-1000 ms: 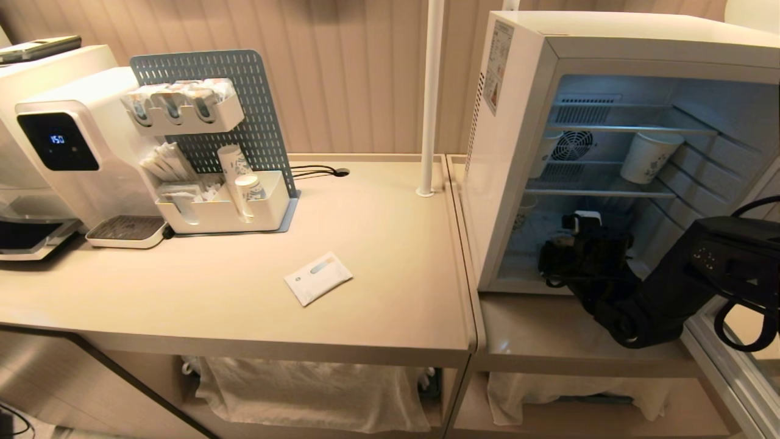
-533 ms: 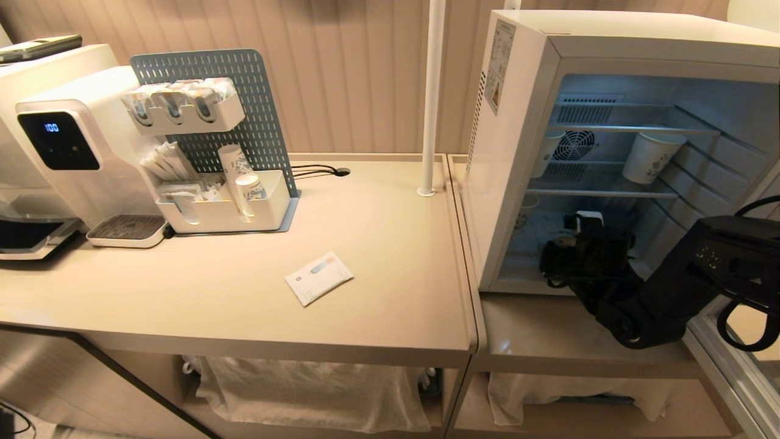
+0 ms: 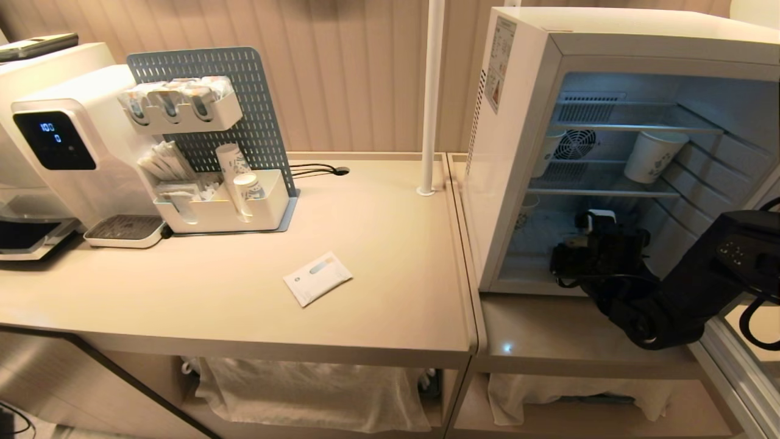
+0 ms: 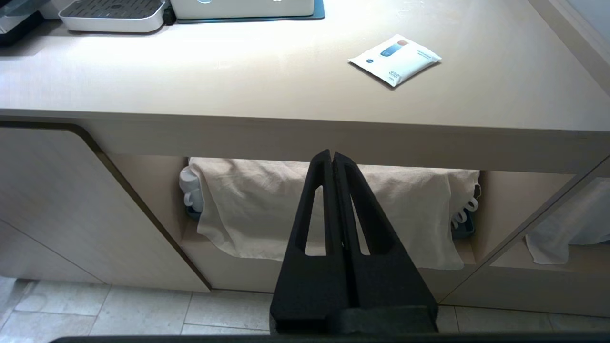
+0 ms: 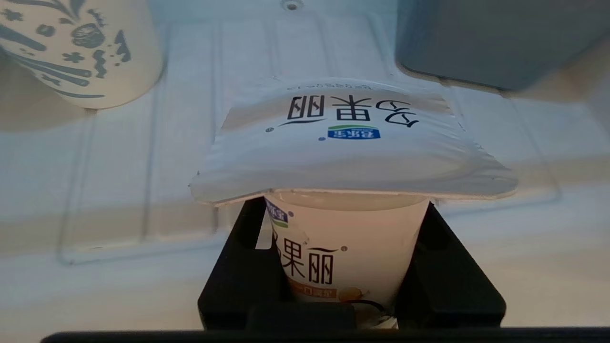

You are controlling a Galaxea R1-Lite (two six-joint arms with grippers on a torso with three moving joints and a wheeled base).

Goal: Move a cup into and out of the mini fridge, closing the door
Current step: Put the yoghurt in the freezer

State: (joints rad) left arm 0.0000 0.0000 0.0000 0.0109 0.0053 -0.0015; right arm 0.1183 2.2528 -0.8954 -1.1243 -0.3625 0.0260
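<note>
- Nearest, the left gripper [image 4: 332, 159], black fingers pressed together and empty, hangs before the beige counter's [image 4: 267, 90] edge.
- Further in, the right gripper [image 5: 345, 238] clamps the small squat white yogurt cup [image 5: 350, 247] just under its flat printed lid, low inside the boxy white mini fridge [image 3: 524, 79].
- Beyond, a patterned white paper cup [image 3: 651, 156] sits on a wire shelf.

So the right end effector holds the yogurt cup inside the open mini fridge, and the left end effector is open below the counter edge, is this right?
Not quite. The left end effector is shut, its fingers pressed together, as the left wrist view shows. The rest stands: the right end effector holds the yogurt cup inside the open mini fridge.
</note>
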